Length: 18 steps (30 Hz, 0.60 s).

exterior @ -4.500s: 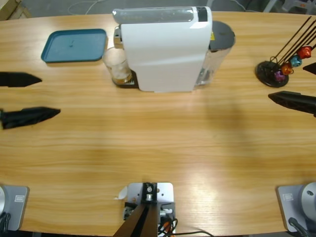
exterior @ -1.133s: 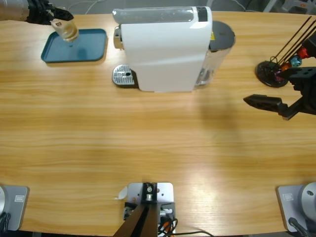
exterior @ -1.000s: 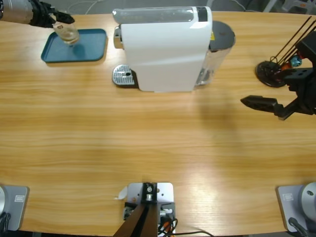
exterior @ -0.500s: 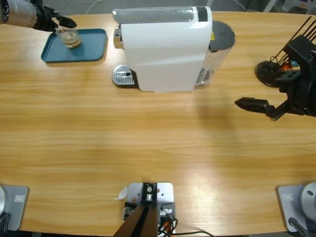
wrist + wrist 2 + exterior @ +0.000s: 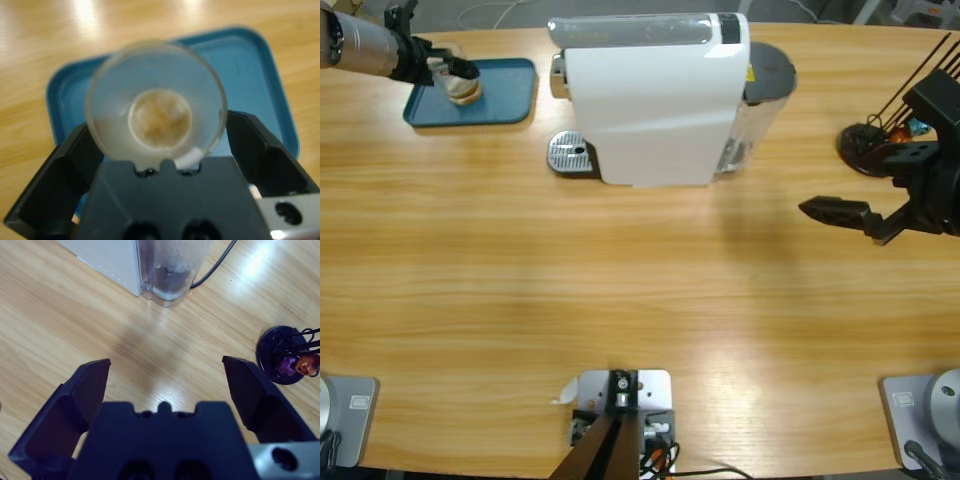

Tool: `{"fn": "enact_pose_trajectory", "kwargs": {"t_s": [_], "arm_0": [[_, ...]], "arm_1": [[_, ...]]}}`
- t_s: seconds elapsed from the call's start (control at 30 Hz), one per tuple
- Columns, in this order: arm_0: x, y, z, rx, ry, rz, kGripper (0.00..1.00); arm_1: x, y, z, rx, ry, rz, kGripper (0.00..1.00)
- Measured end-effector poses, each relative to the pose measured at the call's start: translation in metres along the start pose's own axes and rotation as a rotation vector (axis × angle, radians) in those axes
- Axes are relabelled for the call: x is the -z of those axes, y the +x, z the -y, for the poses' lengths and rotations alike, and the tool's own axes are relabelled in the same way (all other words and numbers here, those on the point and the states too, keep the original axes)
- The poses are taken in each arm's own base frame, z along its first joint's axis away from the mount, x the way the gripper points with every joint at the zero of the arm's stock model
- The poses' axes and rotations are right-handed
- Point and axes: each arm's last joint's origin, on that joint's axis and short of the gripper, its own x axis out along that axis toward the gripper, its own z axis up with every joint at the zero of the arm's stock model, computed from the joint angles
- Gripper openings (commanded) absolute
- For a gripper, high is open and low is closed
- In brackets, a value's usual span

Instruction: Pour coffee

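Now the left gripper, at the upper left of the high view, pinches a clear glass between its jaws over the blue tray. At the bottom of the glass lies the coffee, a little light-brown liquid. At the right edge, the right gripper hangs with jaws spread wide over the bare table, near the capsule stand and the white coffee machine.

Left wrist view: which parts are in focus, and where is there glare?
Left wrist view: the glass and the coffee look soft, the tray behind too; bright glare patches lie on the table at the top. Right wrist view: a glare patch on the wood near the capsule stand.
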Motion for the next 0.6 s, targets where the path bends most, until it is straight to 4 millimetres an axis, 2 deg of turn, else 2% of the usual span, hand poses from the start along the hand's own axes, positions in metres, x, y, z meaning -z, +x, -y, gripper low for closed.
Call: {"fn": "enact_pose_trajectory", "kwargs": {"t_s": [0.1, 0.2, 0.3, 0.5, 0.6], "arm_0": [[-0.002, -0.023, 0.006, 0.006, 0.01, 0.032, 1.0], [-0.006, -0.066, 0.011, 0.007, 0.019, 0.1, 1.0], [0.004, -0.117, 0.017, 0.015, 0.029, 0.123, 1.0], [0.056, -0.212, 0.048, 0.103, 0.101, 0.114, 1.0], [0.09, -0.258, 0.049, 0.13, 0.112, 0.124, 1.0]], "arm_1": [[0.002, -0.006, 0.002, -0.002, 0.003, 0.013, 1.0], [0.005, -0.012, 0.003, 0.004, 0.002, 0.007, 1.0], [0.009, -0.022, 0.007, 0.016, 0.005, 0.022, 1.0], [0.018, -0.038, 0.013, 0.046, 0.013, 0.057, 1.0], [0.018, -0.04, 0.014, 0.045, 0.0, 0.067, 1.0]]}}
